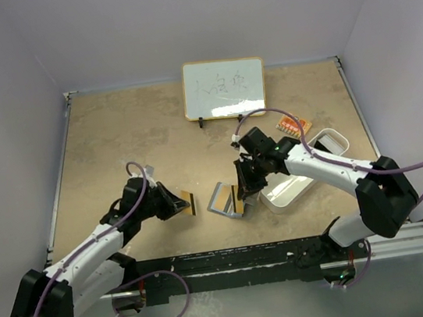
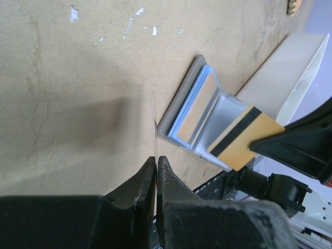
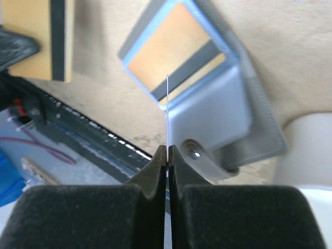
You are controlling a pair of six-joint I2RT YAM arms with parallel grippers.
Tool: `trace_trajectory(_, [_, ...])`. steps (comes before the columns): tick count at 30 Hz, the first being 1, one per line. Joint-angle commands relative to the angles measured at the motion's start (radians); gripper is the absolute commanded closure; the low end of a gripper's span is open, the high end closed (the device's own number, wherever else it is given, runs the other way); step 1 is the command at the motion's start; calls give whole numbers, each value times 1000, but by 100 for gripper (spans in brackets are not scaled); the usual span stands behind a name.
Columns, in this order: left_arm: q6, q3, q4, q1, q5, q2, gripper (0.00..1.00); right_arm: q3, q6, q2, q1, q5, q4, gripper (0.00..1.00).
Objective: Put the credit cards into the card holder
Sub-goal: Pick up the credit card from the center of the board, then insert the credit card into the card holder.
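While 1 card holder [image 3: 220, 106] lies open | cards: 3 | left fingers [image 2: 156, 162] pinch left card [image 3: 36, 39] | right fingers [image 3: 167, 151] pinch right card [image 2: 248, 137]

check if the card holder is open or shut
open: the card holder lies unfolded, its inside pocket facing up in both wrist views.
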Motion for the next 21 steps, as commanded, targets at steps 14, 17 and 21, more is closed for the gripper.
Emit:
trace_trajectory(14, [-33,-57,333,-10,160,-21,100,46,-134,184,-11,213,103,100])
trace_trajectory(17, [-42,-82,370,-10,168,-21,100,70,-184,230,-10,133,143,100])
trace_trajectory(21, [-40,-95,372,-10,165,-13,100,106,-230,259,-11,88,150,100])
